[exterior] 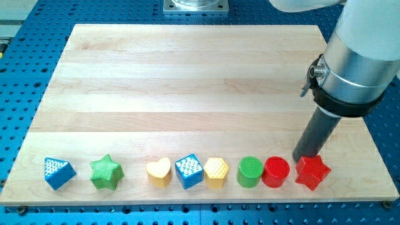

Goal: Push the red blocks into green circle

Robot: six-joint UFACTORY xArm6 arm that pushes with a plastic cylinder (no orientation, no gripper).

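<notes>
my tip point(304, 156) sits just behind red star point(312, 172), by red cylinder point(275, 172); green cylinder point(250, 171) adjacent; no pincer, just a rod

Blue triangle point(59, 172), green star point(106, 172), yellow heart point(159, 172), blue cube point(189, 170), yellow hexagon point(216, 172).

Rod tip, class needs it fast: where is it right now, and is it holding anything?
My tip: no gripper, holds nothing; it sits at the top-left edge of the red star, just right of the red circle. Contact cannot be told.
</notes>
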